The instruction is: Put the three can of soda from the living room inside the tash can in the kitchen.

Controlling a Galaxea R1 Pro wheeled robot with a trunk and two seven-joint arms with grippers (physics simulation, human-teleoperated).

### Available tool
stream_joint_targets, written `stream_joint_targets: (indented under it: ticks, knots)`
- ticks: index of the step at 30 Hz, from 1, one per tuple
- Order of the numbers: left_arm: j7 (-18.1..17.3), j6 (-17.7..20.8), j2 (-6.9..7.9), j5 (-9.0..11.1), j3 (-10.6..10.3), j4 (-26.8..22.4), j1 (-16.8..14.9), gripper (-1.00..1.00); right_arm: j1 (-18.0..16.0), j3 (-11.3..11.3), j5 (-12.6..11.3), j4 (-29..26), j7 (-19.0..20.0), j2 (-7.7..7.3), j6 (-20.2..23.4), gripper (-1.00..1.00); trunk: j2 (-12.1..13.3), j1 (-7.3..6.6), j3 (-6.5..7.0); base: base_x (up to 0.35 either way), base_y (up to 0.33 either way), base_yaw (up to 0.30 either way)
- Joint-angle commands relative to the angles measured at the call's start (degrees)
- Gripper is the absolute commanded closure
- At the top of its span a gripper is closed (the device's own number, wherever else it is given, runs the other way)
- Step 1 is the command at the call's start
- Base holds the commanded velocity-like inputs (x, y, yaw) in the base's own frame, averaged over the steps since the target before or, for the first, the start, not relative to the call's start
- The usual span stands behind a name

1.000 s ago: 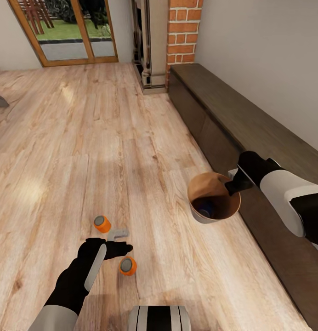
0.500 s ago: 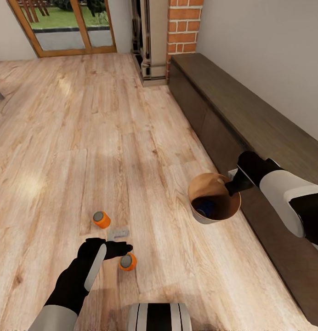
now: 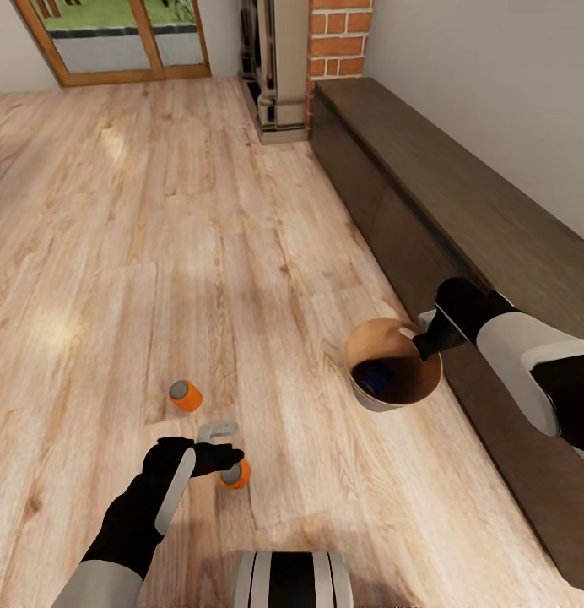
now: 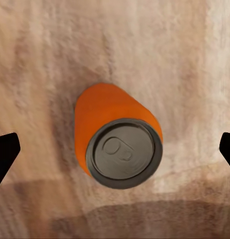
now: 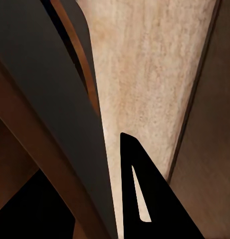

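Observation:
An orange soda can [image 3: 235,475] stands upright on the wood floor, just below my left gripper [image 3: 227,445], which hangs open over it. In the left wrist view that can [image 4: 117,142] sits centred between the two spread black fingertips [image 4: 5,152]. A second orange can [image 3: 185,395] stands a little farther off on the floor. My right gripper [image 3: 429,339] is shut on the rim of the trash can [image 3: 372,397], held above the floor beside the cabinet. The dark blue can [image 3: 375,377] lies inside it. The right wrist view shows the bin's wall [image 5: 45,124] clamped at my right gripper [image 5: 112,191].
A long dark low cabinet [image 3: 461,228] runs along the right wall. A red brick column [image 3: 338,38] and a glazed door [image 3: 115,42] stand at the far end. My base [image 3: 290,578] shows at the bottom edge. Open plank floor [image 3: 157,211] stretches to the left.
The whole picture has shifted, so the camera moved. The near orange can now sits closer under my left gripper. The right gripper still holds the bin the same way.

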Motion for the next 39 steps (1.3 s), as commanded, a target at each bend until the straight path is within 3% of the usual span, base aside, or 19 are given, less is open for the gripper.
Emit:
stream_joint_targets:
  ticks: [1, 9, 11, 15, 20, 24, 33, 39]
  knots:
    - [0.0, 0.0, 0.0, 0.0, 0.0, 0.0, 0.0, -1.0, 0.0, -0.4, -0.8, 0.0, 0.0, 0.02, 0.2, 1.0, 0.0, 0.01, -0.22, 0.0, 0.0, 0.0]
    - [-0.1, 0.0, 0.0, 0.1, 0.0, 0.0, 0.0, -1.0, -1.9, -0.4, -0.8, 0.6, 0.0, 0.44, 0.2, 1.0, 0.0, 0.04, -0.44, 0.0, 0.0, 0.0]
    - [-0.1, -0.1, 0.0, 0.1, 0.0, 0.0, 0.1, -1.0, -3.4, -0.4, -0.8, 1.8, 0.0, 0.73, 0.2, 1.0, 0.0, 0.04, -0.44, 0.0, 0.0, 0.0]
    - [-0.1, -0.1, -0.04, 0.1, 0.0, 0.0, 0.1, -1.0, -9.8, -0.4, -0.8, 8.0, 0.0, 1.95, 0.2, 1.0, 0.0, 0.04, -0.44, 0.0, 0.0, 0.0]
    - [-0.1, -0.1, -0.08, 0.1, 0.0, 0.0, 0.1, -1.0, -13.1, -0.1, -0.8, 10.1, 0.0, 2.69, 0.2, 1.0, 0.0, 0.06, -0.66, 0.0, 0.0, 0.0]
    - [-0.1, -0.1, -0.08, 0.1, 0.0, 0.0, 0.1, -1.0, -14.1, 1.3, -0.8, 10.8, 0.0, 3.2, 0.2, 1.0, -0.1, 0.16, -1.58, 0.0, 0.0, 0.0]
    - [-0.1, -0.2, -0.15, 0.1, 0.0, 0.1, 0.1, -1.0, -14.6, 1.9, -0.8, 11.1, 0.1, 3.42, 0.2, 1.0, -0.2, 0.4, -3.93, 0.0, 0.0, 0.0]
    - [-0.1, -0.2, -0.24, 0.1, 0.0, 0.0, 0.1, -1.0, -14.7, 1.9, -0.8, 11.1, 0.2, 3.42, 0.2, 1.0, -0.2, 0.4, -4.3, 0.0, 0.0, 0.0]
